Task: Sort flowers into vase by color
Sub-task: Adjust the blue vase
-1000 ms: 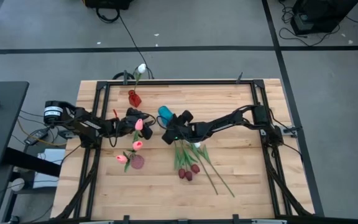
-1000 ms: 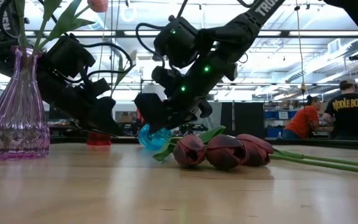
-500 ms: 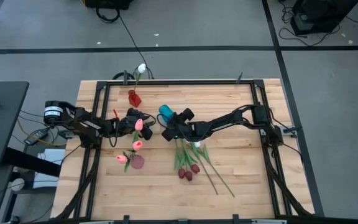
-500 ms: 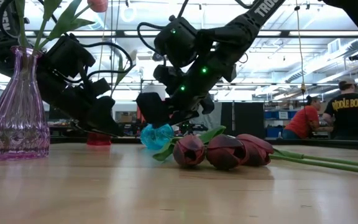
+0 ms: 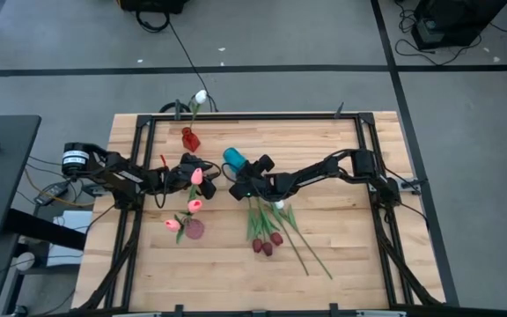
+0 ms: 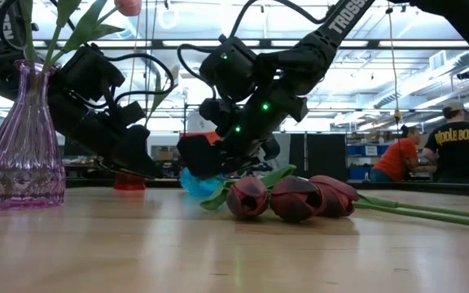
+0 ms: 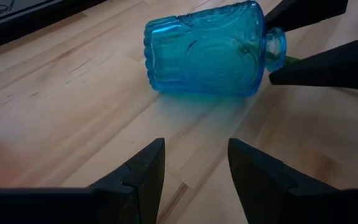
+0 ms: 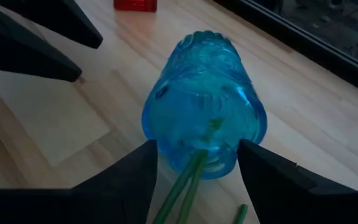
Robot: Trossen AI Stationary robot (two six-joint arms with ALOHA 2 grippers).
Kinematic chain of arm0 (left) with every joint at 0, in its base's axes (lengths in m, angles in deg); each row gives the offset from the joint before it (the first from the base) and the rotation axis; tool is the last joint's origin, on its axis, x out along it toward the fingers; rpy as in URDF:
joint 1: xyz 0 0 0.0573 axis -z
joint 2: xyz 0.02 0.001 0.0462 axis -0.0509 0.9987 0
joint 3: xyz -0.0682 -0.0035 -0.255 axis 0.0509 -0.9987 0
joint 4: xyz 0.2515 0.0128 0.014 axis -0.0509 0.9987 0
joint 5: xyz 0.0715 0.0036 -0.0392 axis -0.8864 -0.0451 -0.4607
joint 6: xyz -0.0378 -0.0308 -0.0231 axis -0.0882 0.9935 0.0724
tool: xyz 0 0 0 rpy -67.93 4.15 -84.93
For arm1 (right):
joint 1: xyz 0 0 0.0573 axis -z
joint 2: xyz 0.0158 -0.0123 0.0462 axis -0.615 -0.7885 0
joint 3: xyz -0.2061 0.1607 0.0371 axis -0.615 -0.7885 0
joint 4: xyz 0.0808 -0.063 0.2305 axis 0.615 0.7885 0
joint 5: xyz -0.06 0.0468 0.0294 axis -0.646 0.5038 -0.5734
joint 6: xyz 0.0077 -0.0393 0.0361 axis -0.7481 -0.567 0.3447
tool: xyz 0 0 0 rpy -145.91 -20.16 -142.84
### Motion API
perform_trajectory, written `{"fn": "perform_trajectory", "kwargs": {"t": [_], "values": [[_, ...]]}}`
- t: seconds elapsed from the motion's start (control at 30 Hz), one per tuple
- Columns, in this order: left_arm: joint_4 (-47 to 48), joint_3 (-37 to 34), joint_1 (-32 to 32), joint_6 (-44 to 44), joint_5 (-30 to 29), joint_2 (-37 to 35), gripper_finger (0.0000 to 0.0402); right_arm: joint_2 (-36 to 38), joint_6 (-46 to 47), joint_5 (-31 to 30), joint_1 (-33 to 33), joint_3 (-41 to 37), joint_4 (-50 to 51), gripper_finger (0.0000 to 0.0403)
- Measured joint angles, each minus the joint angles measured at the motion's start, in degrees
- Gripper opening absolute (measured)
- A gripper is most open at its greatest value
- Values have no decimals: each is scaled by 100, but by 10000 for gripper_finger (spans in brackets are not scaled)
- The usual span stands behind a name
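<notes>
Evenly and brightly lit from above, with soft, short shadows on the pale wooden table (image 5: pixel 341 255). From table height, backlit by rows of ceiling lights (image 6: pixel 430 77), leaving both arms as dark silhouettes with small green indicator glows. Blurred table surface nearest the lens; hazy room behind. Close up, soft sheen and glints on the blue glass vase (image 7: pixel 207 50), and a faint blue cast on the wood beside it.
</notes>
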Motion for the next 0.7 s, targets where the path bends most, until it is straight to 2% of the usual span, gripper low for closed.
{"fn": "perform_trajectory", "kwargs": {"t": [0.13, 0.37, 0.7], "values": [[2, 0, 0, -6, 32, 0, 182, 0, -6, -26, 9, 0, -34, 213], [4, 0, 0, -6, 63, 0, 182, 0, -87, -38, 11, 0, -39, 145], [13, 0, 0, -6, 63, 0, 182, 59, -230, 89, 20, 2, 149, 97]]}}
